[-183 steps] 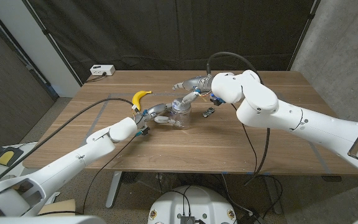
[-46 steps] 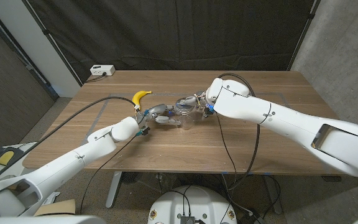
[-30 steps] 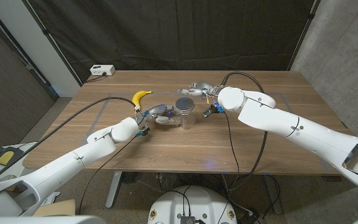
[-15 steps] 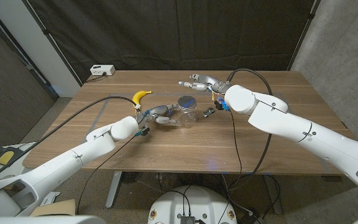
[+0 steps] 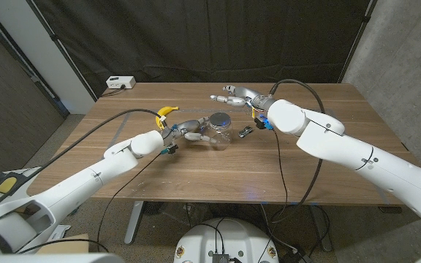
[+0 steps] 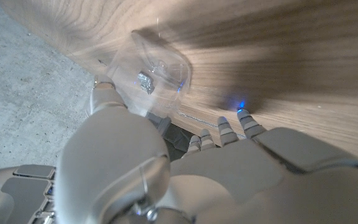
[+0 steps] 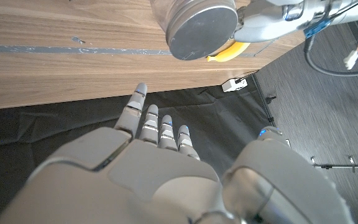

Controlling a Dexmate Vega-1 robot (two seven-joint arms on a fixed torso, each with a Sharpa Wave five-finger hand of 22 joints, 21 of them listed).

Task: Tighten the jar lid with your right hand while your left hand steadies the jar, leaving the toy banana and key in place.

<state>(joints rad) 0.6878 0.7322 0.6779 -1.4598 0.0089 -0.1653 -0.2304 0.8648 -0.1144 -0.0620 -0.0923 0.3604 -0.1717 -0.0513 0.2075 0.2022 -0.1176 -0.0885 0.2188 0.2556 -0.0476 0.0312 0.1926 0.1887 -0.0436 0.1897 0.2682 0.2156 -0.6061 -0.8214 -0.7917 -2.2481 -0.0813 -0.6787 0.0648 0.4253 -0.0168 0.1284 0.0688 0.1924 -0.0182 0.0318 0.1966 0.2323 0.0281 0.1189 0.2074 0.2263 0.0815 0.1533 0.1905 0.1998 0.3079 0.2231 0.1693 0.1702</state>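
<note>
Our right hand (image 5: 231, 93) has lifted off the clear glass jar (image 5: 220, 131) with its grey metal lid (image 5: 220, 120) and hovers behind it, fingers spread, holding nothing. Our left hand (image 5: 186, 131) still touches the jar at mid-table. The tightening looks finished. One jar, one yellow toy banana (image 5: 168, 111), one small metal key (image 5: 245, 131).

wooden table (image 5: 196, 172) | on it: jar (image 5: 219, 130), toy banana (image 5: 168, 110), key (image 5: 245, 132)
</note>
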